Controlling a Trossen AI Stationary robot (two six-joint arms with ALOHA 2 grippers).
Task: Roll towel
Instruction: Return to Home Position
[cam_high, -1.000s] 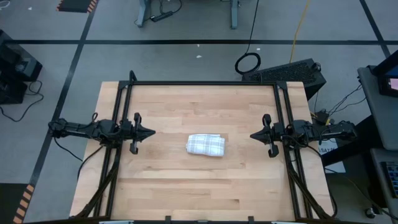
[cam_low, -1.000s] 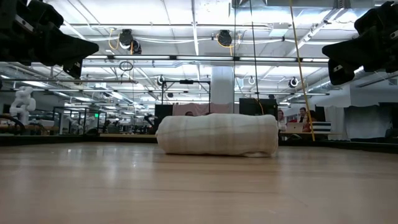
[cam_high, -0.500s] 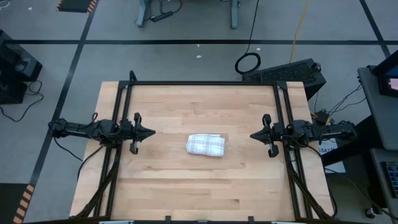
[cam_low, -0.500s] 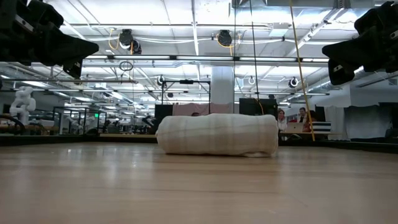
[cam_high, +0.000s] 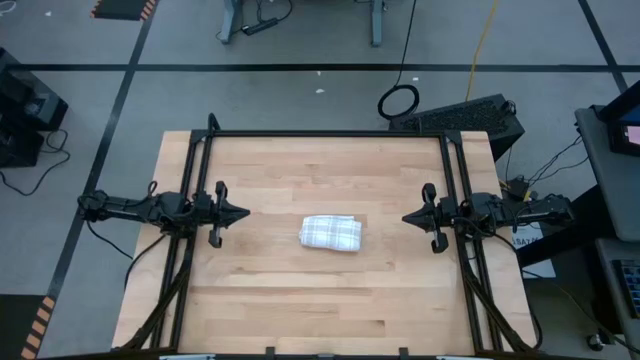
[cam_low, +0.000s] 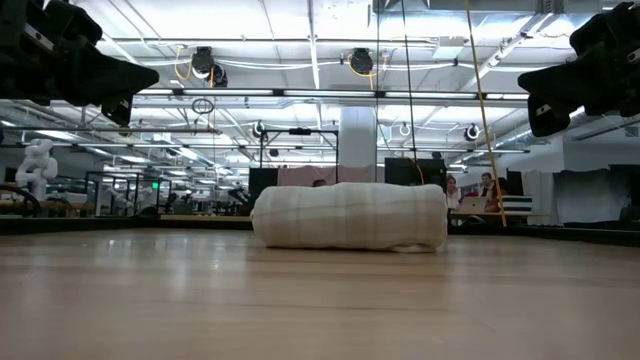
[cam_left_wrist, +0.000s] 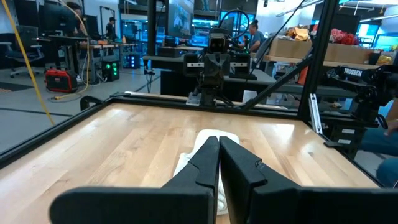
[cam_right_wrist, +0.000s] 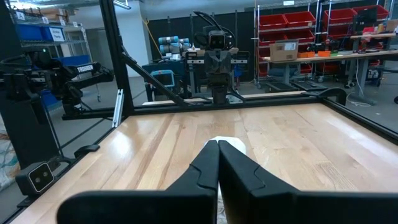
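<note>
Bearing everything: the counter (cam_high: 300, 300), a pale wooden top, fills the middle of the high view.
Left arm: the left arm (cam_high: 150, 208) lies level over the counter's left edge, at the middle left of the frame, pointing inward.
Right arm: the right arm (cam_high: 500, 212) mirrors it at the middle right of the frame, also pointing inward.
Towel: the towel (cam_high: 331, 232) sits at the centre of the frame as a short, fat roll with its check side outward. It rests on the bare wood between the two arms and well apart from both. In the low view it lies flat and holds its shape. I cannot tell where the loose end sits.
Left claw: the left claw (cam_high: 240, 213) has its fingers (cam_left_wrist: 205, 167) pressed together with only a thin seam between them. It grips nothing and hangs above the wood.
Right claw: the right claw (cam_high: 408, 217) is likewise closed to a hairline, fingers (cam_right_wrist: 208, 165) meeting, with nothing in it.
Step in hand: the rolling looks finished, and I judge this to be the parking of both arms.
Doing it well: keep both claws raised and closed. Settle each arm on its own side without swinging toward the centre, since a brush or a jolt to the counter could loosen the roll.
</note>
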